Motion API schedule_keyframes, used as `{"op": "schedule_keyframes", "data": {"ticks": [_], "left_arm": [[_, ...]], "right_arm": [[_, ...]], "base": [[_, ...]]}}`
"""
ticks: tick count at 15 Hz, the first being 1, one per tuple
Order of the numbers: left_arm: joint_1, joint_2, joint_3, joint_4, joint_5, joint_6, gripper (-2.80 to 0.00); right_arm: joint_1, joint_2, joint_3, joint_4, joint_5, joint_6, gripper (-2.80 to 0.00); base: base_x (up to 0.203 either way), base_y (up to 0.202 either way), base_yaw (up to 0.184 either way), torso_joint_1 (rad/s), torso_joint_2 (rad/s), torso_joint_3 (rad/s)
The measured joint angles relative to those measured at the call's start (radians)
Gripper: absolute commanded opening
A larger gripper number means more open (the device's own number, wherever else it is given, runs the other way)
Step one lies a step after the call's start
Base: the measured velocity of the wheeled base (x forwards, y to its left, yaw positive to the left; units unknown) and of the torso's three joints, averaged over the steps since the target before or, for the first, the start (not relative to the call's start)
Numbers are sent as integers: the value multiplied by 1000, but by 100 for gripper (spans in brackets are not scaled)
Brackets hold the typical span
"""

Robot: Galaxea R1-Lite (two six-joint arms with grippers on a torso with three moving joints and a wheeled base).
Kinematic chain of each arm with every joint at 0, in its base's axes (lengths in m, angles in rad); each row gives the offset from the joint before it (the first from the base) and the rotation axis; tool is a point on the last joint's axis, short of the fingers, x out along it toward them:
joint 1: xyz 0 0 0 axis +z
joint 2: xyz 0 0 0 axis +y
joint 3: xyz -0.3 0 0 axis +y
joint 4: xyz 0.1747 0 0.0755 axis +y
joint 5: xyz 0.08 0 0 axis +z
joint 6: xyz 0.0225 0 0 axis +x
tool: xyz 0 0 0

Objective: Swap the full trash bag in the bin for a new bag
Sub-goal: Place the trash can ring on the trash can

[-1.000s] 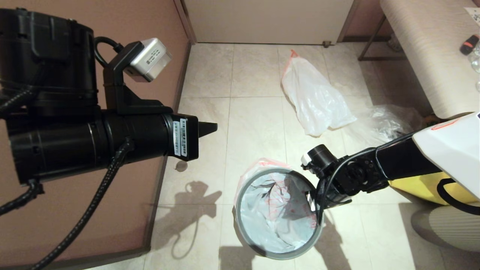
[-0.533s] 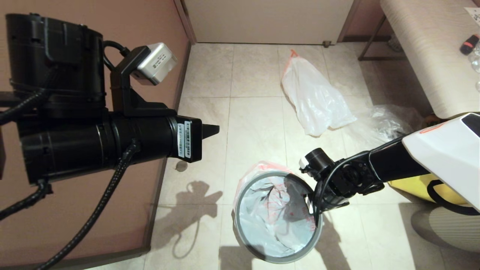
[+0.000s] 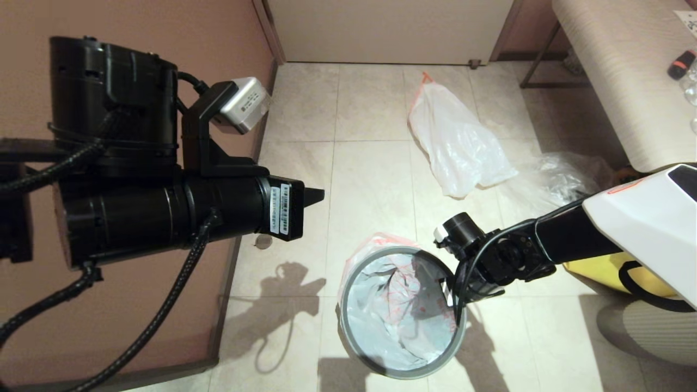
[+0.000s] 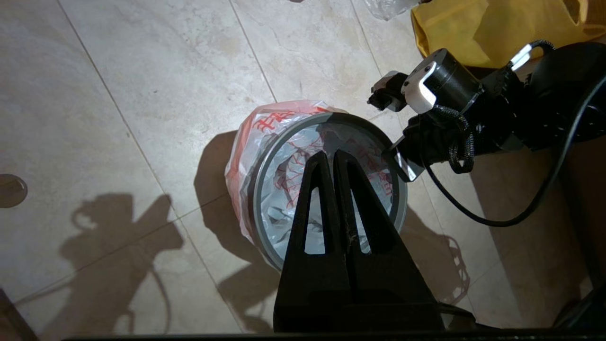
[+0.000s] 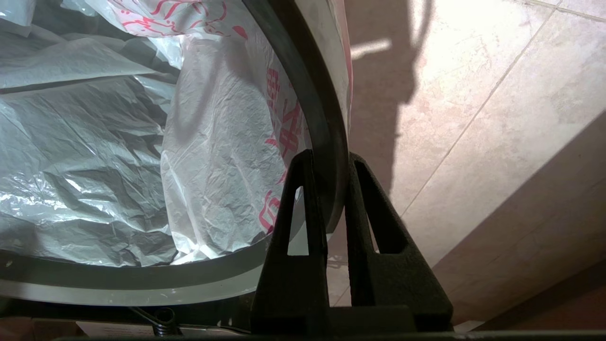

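Note:
The bin [image 3: 462, 332] stands on the floor tiles, its black wall mostly hidden by the new bag [image 3: 392, 321], white with red print, which lines it and folds over the rim. The grey hoop [image 4: 258, 189] sits on that rim. My right gripper [image 5: 328, 158] is shut on the bin's right rim, one finger inside and one outside. My left gripper [image 4: 333, 155] hangs shut and empty high above the bin. The full trash bag [image 3: 457, 141], milky white with orange-red tips, lies on the floor farther back.
A clear crinkled bag [image 3: 561, 174] lies right of the full bag. A yellow tote [image 3: 615, 272] sits under my right arm. A bench [image 3: 615, 81] stands at the back right, a brown wall [image 3: 218, 32] on the left.
My left arm has drifted to the right and a little lower in the head view. The right gripper keeps its hold on the rim and has barely shifted.

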Motion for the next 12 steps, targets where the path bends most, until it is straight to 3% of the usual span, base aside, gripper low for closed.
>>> {"op": "schedule_keyframes", "data": {"ticks": [3,6,9,12], "left_arm": [[19,64,7,-1,17,4,-280],[13,129,153,-85,9,-79,-280],[-7,178,386,-404,-95,-186,-280],[12,309,553,-772,-228,-215,-280]], "right_arm": [[-4,18,-19,-14,-1,-4,-280],[-1,39,-34,-23,-2,-9,-280],[-1,44,-37,-24,5,-8,-280],[-9,45,-36,-26,15,-8,-280]], "base": [[0,0,0,0,0,0],[0,0,0,0,0,0],[0,0,0,0,0,0],[0,0,0,0,0,0]]}}
